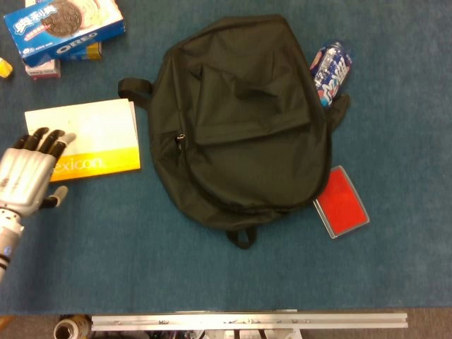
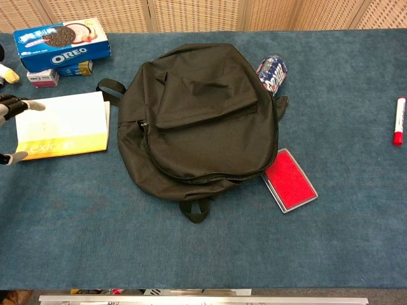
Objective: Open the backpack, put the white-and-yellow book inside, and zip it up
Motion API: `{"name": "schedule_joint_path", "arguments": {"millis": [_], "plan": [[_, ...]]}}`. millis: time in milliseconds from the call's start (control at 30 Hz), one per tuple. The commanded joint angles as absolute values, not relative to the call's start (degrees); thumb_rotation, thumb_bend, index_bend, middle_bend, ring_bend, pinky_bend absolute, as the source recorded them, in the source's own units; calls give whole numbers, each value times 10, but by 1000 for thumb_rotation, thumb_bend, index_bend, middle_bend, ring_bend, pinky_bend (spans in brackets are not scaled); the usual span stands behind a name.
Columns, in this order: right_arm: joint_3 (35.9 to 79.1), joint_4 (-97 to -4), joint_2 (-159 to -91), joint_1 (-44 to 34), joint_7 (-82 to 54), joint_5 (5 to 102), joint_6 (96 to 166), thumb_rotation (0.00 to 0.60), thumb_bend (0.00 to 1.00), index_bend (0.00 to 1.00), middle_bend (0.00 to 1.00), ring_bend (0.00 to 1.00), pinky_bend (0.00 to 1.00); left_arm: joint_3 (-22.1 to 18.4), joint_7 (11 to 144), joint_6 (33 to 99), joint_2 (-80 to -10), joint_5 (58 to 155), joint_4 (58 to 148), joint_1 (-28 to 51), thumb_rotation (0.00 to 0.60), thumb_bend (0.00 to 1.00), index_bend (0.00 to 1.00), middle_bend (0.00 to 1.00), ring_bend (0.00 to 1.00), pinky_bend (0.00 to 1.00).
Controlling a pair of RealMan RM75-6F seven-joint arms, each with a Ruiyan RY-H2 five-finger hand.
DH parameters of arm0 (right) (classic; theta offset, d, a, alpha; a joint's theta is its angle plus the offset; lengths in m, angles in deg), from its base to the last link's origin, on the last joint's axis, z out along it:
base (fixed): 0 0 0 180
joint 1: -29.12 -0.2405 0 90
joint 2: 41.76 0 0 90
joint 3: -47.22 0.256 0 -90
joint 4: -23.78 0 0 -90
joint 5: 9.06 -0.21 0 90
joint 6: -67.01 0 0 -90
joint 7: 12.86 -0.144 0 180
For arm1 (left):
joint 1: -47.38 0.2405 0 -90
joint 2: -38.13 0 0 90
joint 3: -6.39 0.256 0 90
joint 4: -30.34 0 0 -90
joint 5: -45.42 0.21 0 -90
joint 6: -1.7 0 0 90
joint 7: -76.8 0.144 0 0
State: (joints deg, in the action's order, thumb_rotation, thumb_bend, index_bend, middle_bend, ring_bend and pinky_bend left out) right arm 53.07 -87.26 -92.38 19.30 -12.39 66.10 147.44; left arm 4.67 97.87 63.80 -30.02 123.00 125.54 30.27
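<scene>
Backpack (image 1: 244,127), black, lying flat on the blue table covering (image 1: 212,275) near the centre of the head view, its zipper closed along the visible curved seam and a zipper pull (image 1: 181,138) showing at its left edge; a carry loop (image 1: 134,88) projects from its left side and a small strap loop (image 1: 242,237) from its lower edge. White-and-yellow book (image 1: 88,140), marked "Lexicon" on its yellow band, lying closed and flat to the left of the backpack, just beside it but not touching. Left hand (image 1: 28,176), silver palm with dark fingers, entering from the lower left with fingers spread and extended, holding nothing; its fingertips (image 1: 44,141) overlap the book's left edge in the head view, covering the first letter of the title, though whether they touch the cover cannot be told. In the chest view only the fingertips of this hand (image 2: 9,108) show at the left border, over the book's left edge. The right hand appears in neither view. Blue Oreo box (image 1: 63,28) at upper left, resting over a smaller box (image 1: 44,68). A blue-and-white drink can (image 1: 332,70) lies against the backpack's upper right edge. A flat red case (image 1: 342,201) with a grey rim sits just beside the lower right edge. A red-and-white marker (image 2: 399,121) lies well apart at far right in the chest view.
</scene>
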Motion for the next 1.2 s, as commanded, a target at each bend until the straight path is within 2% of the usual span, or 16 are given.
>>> {"name": "schedule_joint_path", "arguments": {"millis": [33,467,1200], "plan": [[530,-870,-925,195,-127,663,1473,600,74,243,360,172,229,44,1005,598,-327,1186,1238,278,600,231,92,140,103,182],[530,-855,-925,205,-151,663,1465,600,73,242,359,172,229,26,1049,560,-397,1091,1175,232,600,204,51,119,97,182],[531,-849,-919,217,-175,665,1457,600,73,242,359,172,229,34,1075,532,-404,997,1154,187,600,204,52,126,97,182]]}}
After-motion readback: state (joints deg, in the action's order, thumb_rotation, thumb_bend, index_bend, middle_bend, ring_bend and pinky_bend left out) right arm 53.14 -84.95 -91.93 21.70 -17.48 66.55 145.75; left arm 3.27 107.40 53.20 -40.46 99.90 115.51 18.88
